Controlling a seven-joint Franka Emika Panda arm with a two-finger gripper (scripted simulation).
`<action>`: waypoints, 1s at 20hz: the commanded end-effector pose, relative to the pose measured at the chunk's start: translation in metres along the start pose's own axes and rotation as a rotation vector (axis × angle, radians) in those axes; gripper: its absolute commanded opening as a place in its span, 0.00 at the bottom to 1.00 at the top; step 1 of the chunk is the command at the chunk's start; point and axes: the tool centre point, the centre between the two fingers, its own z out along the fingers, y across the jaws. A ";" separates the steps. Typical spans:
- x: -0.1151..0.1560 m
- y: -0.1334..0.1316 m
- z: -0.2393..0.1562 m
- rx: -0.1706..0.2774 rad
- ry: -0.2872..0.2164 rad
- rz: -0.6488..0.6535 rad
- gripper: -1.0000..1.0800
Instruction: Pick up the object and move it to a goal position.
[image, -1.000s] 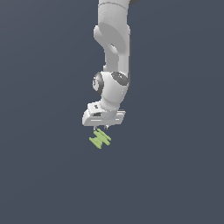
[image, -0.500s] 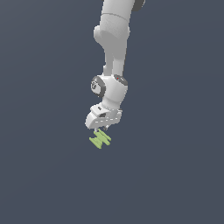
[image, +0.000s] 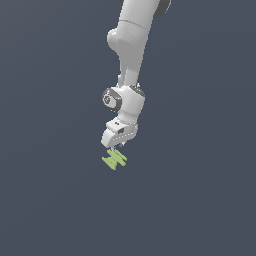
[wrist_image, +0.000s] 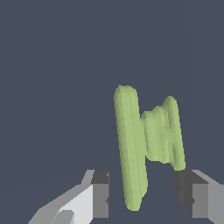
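Just under gripper (image: 116, 148), object (image: 115, 159) sits between spread fingers (wrist_image: 100, 199), not clamped. Green zigzag piece, looks light, rigid, ridged so likely decent grip. Best hold probably across narrow middle web, fingers on flat outer ribs.

In the exterior view the arm (image: 131, 55) is cut off by the top edge, so its upper part and base do not show. The fingertips of the gripper (image: 116, 148) are too small there to tell if they touch the object (image: 115, 159). In the wrist view the two fingers (wrist_image: 99, 194) are cut by the lower edge, and the far finger also by the side edge. The object's (wrist_image: 131, 144) long ridge stands in front and hides part of the shorter ridges behind it.
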 end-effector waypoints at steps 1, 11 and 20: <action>-0.001 -0.003 0.000 0.000 0.009 -0.021 0.62; -0.001 -0.004 0.006 0.001 0.011 -0.029 0.62; -0.001 -0.005 0.030 0.002 0.013 -0.032 0.62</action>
